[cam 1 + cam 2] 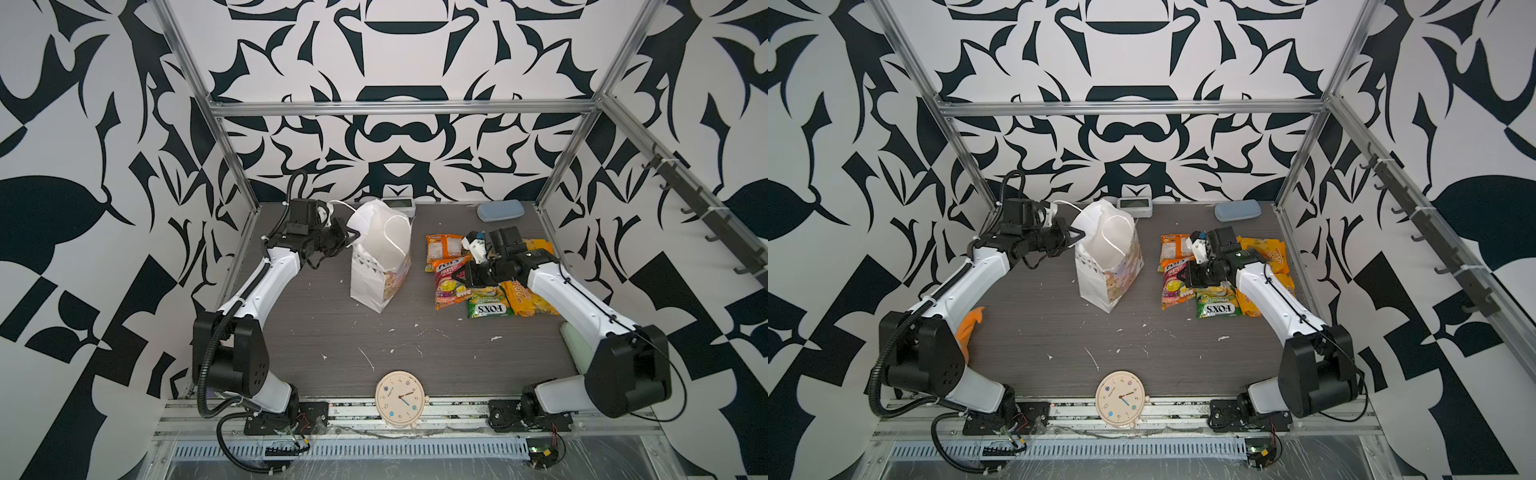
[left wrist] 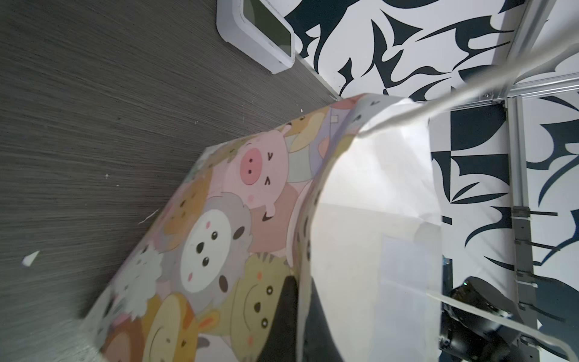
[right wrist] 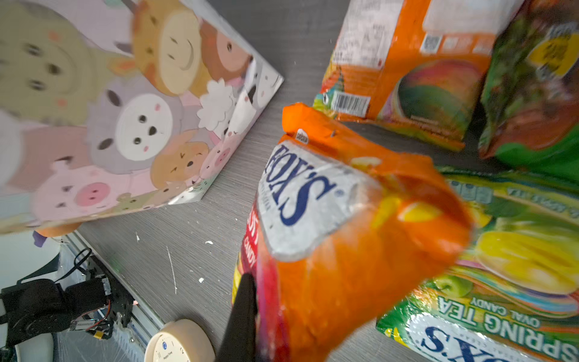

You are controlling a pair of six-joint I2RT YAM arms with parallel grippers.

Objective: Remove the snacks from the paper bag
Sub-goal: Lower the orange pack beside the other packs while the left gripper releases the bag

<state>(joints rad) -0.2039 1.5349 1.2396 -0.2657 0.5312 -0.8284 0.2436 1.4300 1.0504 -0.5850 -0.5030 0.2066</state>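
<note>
Left gripper [image 1: 348, 240] is pinched tight on the paper bag [image 1: 376, 270] at the 9 o'clock side of its rim, bracing it upright with the mouth open, it seems. Right gripper [image 1: 466, 277] is clamped on the orange FOX'S packet [image 3: 344, 219] at the bag's 3 o'clock. It's right beside the other snacks [image 1: 490, 308], likely to join that pile.

The orange packet [image 3: 344, 250] reads "FOX'S", and the green packet [image 3: 488, 322] "SPRING TEA OVAL CANDY".
</note>
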